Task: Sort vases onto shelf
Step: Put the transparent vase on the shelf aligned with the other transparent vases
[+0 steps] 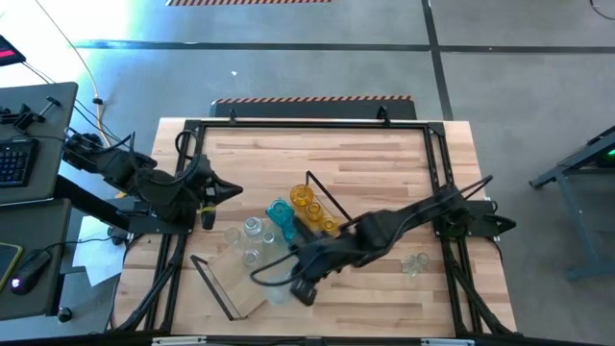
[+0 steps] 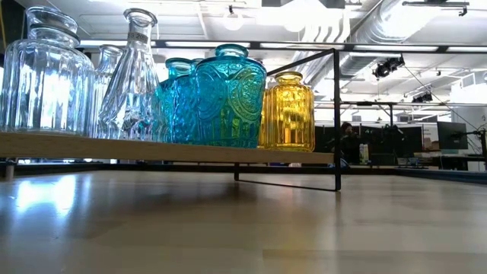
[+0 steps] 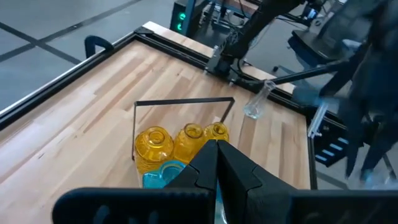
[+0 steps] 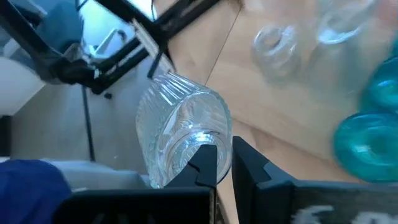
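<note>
Reaching across the near middle of the table [image 1: 384,163], the right gripper [image 4: 224,163] is clenched on the rim of a clear ribbed vase [image 4: 180,134], which hangs tilted over the near end of the shelf [image 1: 240,288]. That shelf is a light-wood board running at a slant from the near left toward the middle, with black wire frames at both ends. On it stand clear vases [image 1: 252,228] at the near end, teal vases [image 1: 281,216] in the middle and 3 amber vases [image 1: 306,199] at the far end — grouped by colour. 1 more clear vase [image 1: 415,262] lies on the table at the right, well apart from the shelf. The left gripper [image 1: 231,190] waits at the left side of the table, fingers closed together on nothing.
</note>
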`<state>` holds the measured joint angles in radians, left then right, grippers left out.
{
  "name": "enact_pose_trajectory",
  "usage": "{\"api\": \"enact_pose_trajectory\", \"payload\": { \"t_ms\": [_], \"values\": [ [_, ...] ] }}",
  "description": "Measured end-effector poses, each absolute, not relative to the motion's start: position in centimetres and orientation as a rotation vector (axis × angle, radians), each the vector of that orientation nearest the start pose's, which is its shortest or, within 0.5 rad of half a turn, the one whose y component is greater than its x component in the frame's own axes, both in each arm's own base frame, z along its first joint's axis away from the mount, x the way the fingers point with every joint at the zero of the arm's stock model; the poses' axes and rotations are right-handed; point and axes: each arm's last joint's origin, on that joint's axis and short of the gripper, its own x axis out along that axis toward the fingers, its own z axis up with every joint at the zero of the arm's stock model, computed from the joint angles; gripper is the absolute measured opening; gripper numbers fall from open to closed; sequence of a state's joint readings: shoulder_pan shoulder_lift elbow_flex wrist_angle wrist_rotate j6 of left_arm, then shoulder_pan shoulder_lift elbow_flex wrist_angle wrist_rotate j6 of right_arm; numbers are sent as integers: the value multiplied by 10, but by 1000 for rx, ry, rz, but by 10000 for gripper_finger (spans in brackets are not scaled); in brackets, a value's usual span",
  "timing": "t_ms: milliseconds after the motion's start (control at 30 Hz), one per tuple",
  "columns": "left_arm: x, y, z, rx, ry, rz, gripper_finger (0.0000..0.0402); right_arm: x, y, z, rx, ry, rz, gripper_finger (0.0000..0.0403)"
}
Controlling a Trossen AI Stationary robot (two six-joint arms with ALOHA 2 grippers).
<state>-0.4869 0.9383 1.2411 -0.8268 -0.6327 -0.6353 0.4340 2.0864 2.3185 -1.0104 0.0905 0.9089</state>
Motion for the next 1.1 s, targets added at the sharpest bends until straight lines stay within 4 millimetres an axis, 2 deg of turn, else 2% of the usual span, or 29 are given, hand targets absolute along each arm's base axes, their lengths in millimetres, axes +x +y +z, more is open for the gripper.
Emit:
{"api": "enact_pose_trajectory", "payload": {
  "t_ms": [133,267,800,1100],
  "values": [
    [146,-63,401,-348,381,249,0,417,191,347,652,897,-39,0],
    [146,-69,400,-347,393,223,0,426,195,320,565,962,-46,0],
    [148,-86,397,-416,406,170,0,441,194,291,219,956,-41,0],
    [147,-87,398,-423,404,165,0,445,192,283,18,961,36,0]
  ]
}}
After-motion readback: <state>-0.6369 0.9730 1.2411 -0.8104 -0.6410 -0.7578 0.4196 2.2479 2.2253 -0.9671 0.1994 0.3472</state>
